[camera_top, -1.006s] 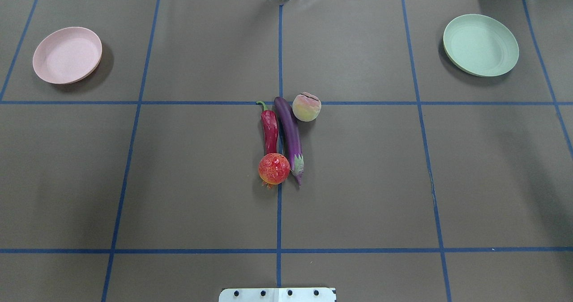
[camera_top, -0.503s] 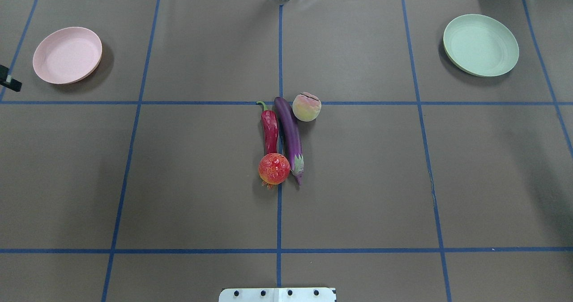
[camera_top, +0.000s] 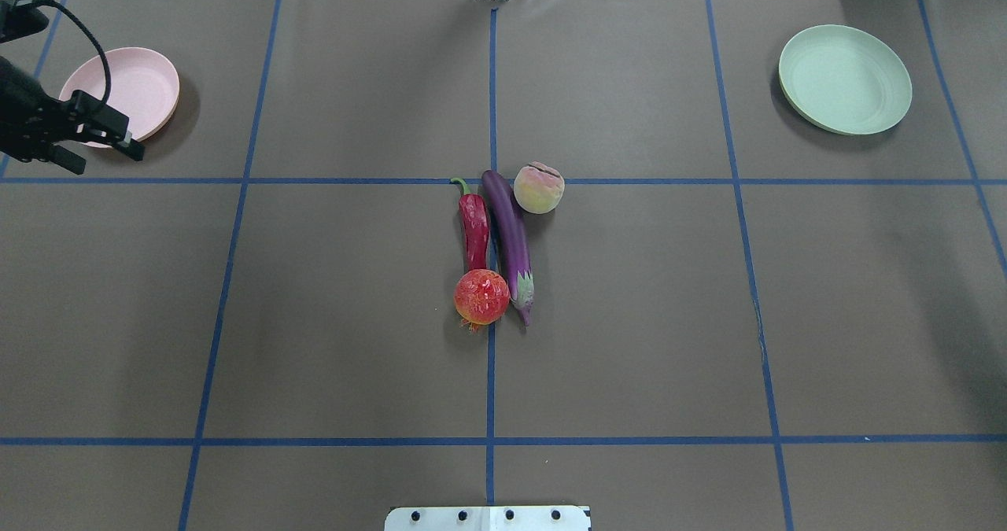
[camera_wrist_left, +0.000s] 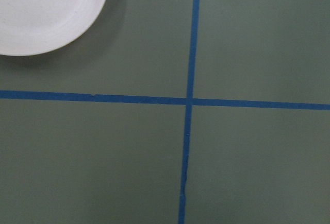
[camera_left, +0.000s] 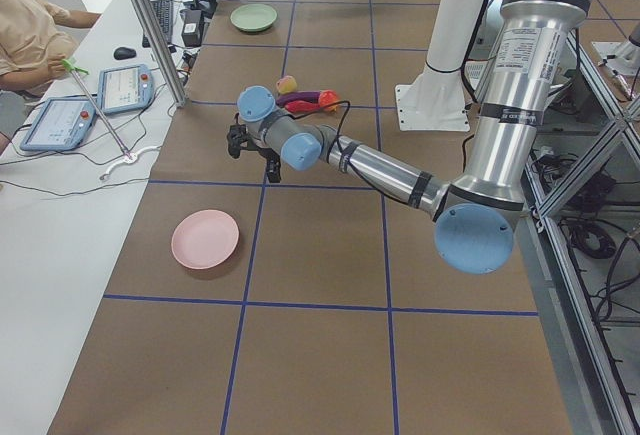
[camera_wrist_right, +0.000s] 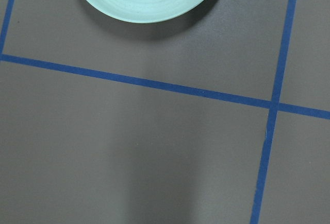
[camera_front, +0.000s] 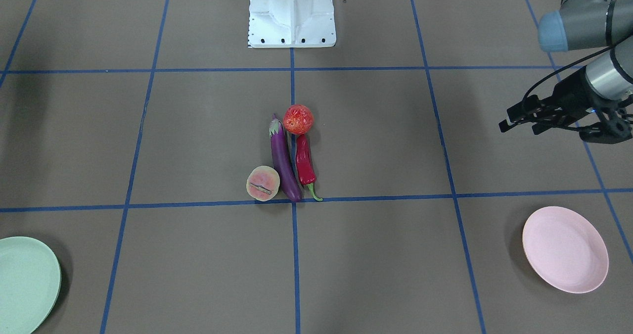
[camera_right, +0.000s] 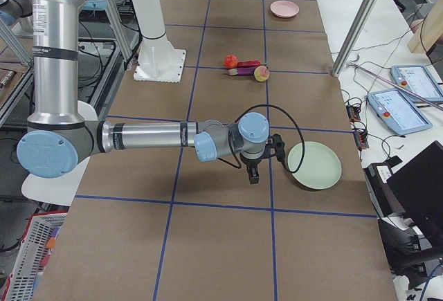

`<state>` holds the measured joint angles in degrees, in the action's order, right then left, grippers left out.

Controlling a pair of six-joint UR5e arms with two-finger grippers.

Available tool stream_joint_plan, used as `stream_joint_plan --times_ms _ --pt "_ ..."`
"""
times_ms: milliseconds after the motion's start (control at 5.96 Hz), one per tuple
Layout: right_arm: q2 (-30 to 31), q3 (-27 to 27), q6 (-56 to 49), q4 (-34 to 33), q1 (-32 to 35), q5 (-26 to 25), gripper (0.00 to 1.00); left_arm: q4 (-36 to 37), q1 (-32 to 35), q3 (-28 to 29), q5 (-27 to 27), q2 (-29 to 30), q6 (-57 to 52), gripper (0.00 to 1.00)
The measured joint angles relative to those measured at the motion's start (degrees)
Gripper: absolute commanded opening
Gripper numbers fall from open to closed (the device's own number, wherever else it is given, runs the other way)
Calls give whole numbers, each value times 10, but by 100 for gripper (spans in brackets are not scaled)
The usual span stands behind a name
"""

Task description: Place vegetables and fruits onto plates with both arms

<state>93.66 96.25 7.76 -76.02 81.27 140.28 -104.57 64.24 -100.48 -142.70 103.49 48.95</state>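
Note:
The purple eggplant (camera_top: 510, 240), red chili (camera_top: 474, 228), pomegranate (camera_top: 481, 296) and peach half (camera_top: 539, 188) lie bunched together at the table's middle. They also show in the front view: eggplant (camera_front: 283, 161), chili (camera_front: 304, 163), pomegranate (camera_front: 298, 119), peach half (camera_front: 263, 183). The pink plate (camera_top: 130, 94) is far left, the mint green plate (camera_top: 844, 79) far right, both empty. My left gripper (camera_top: 106, 160) hovers open and empty at the pink plate's near edge. My right gripper (camera_right: 266, 162) shows in the right side view, beside the green plate (camera_right: 315, 165), and at the top edge of the left side view; I cannot tell its state.
The white base block (camera_front: 292, 12) sits at the robot's side of the table. Blue tape lines grid the brown mat. An operator (camera_left: 30, 35) with tablets sits past the far edge, and metal posts (camera_left: 150, 25) stand there.
My left gripper has come in from the overhead view's left edge and moved right, up to the pink plate. The fruits, vegetables and plates have not moved.

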Motion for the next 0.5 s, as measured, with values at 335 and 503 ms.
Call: stream_joint_plan --times_ms 335,503 --pt "-1 -2 0 2 -3 2 100 4 -84 12 71 85 106 100" --pt "-3 -1 1 3 -8 2 100 5 -129 33 106 131 136 100"
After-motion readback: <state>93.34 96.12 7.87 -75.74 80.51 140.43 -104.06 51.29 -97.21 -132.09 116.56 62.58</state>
